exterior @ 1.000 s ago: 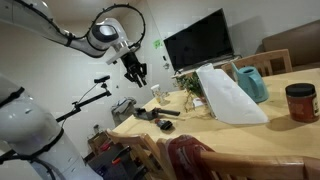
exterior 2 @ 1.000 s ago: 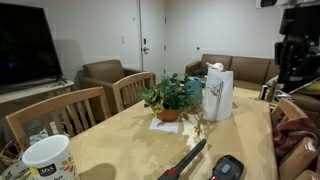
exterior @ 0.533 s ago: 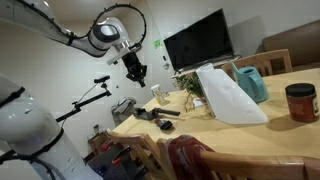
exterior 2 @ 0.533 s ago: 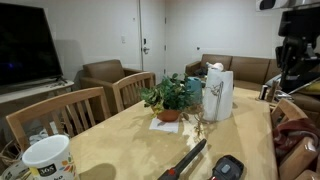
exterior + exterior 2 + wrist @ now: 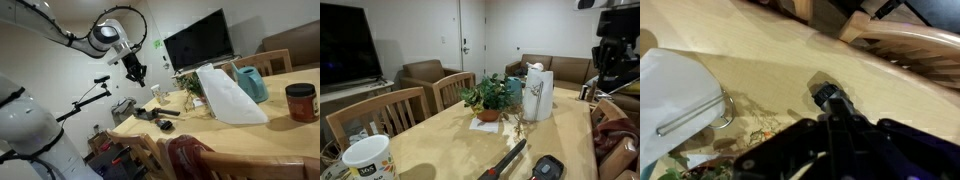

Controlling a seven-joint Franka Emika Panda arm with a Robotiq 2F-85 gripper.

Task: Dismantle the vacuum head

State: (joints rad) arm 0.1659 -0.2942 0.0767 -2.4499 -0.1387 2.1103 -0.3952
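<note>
The vacuum head is a small black piece lying at the near end of the wooden table (image 5: 280, 135), seen in both exterior views (image 5: 147, 115) (image 5: 506, 160). My gripper (image 5: 136, 73) hangs high in the air above that end of the table, well clear of it, fingers shut with nothing between them. In an exterior view only its dark body shows at the right edge (image 5: 610, 60). In the wrist view the shut gripper (image 5: 837, 110) points over the table, and a black tube-like end of the vacuum head (image 5: 825, 94) lies just past the fingertips.
A roll of paper towels on a holder stands mid-table beside a potted plant (image 5: 490, 97) and a teal jug (image 5: 251, 83). A red canister (image 5: 300, 102), a white cup (image 5: 367, 160), a second black part (image 5: 548, 167) and wooden chairs (image 5: 380, 115) are around.
The gripper's fingers have closed together on nothing. The arm has stayed almost where it was, high over the table end.
</note>
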